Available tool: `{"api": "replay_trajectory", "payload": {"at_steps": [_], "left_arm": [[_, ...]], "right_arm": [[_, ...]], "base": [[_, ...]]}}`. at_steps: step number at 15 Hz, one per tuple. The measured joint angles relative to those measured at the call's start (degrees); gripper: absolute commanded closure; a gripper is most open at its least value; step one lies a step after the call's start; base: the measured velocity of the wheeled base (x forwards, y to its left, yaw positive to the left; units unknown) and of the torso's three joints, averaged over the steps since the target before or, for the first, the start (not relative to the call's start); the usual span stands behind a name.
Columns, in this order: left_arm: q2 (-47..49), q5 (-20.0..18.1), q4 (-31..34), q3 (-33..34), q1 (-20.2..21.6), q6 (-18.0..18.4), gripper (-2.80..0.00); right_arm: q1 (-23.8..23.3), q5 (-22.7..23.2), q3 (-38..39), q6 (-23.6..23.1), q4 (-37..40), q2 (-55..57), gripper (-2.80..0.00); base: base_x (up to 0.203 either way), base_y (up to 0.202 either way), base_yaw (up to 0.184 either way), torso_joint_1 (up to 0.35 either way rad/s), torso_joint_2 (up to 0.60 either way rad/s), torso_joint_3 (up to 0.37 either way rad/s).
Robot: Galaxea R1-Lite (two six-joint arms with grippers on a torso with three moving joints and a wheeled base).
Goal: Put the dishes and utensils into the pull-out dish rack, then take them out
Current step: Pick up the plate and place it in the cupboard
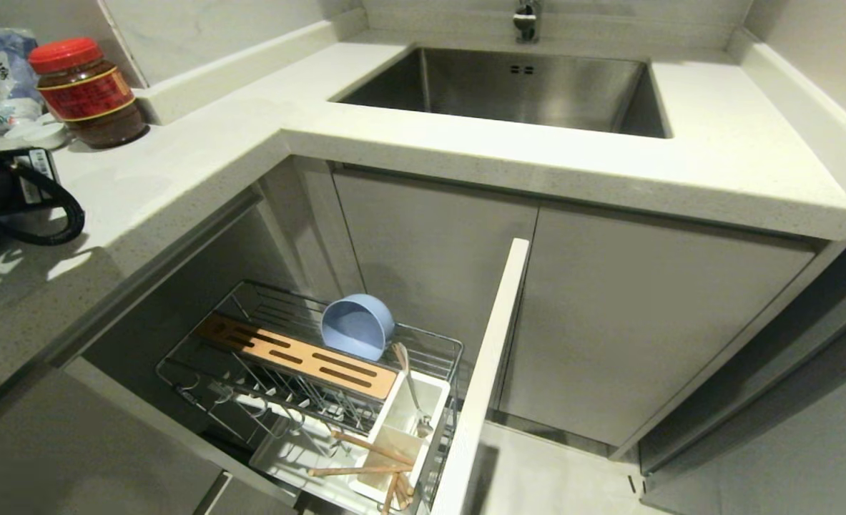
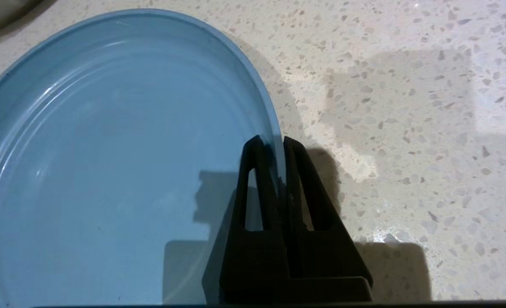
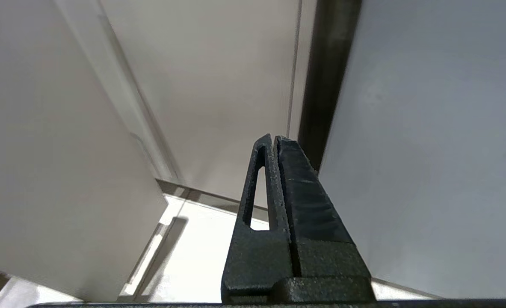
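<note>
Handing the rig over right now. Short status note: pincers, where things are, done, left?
Left pincer: shut on the rim of the blue plate, which lies on the counter.
Right pincer: shut, empty, parked by the cabinet.
Rack: pulled out; bowl on its side, spoon and chopsticks in the white box.
Done: bowl and utensils loaded.
Left: plate into rack, then unload everything.

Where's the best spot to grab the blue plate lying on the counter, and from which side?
Grab the plate by its thin raised rim, coming from the outside edge. It lies flat on the speckled counter, so only the rim gives anything to pinch. The left tool does just that: one finger inside the rim, one outside, shut on it.
</note>
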Motion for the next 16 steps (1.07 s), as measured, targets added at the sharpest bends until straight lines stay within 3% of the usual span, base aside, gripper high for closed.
{"api": "replay_trajectory", "payload": {"at_steps": [7, 12, 16], "left_arm": [[-4.66, 0.16, -1.04, 1.15, -0.97, -0.46, 0.0], [-10.32, 3.42, -9.43, 1.46, -3.33, -1.66, 0.0], [-15.07, 4.12, -9.7, 1.45, -13.8, -3.13, 0.0]], "right_arm": [[0.0, 0.0, 0.0, -0.02, 0.03, 0.0, 0.0], [0.0, 0.0, 0.0, 0.0, 0.05, 0.0, 0.0], [0.0, 0.0, 0.0, -0.02, 0.05, 0.0, 0.0]], "base": [[0.0, 0.0, 0.0, 0.0, 0.0, 0.0], [0.0, 0.0, 0.0, 0.0, 0.0, 0.0], [0.0, 0.0, 0.0, 0.0, 0.0, 0.0]]}}
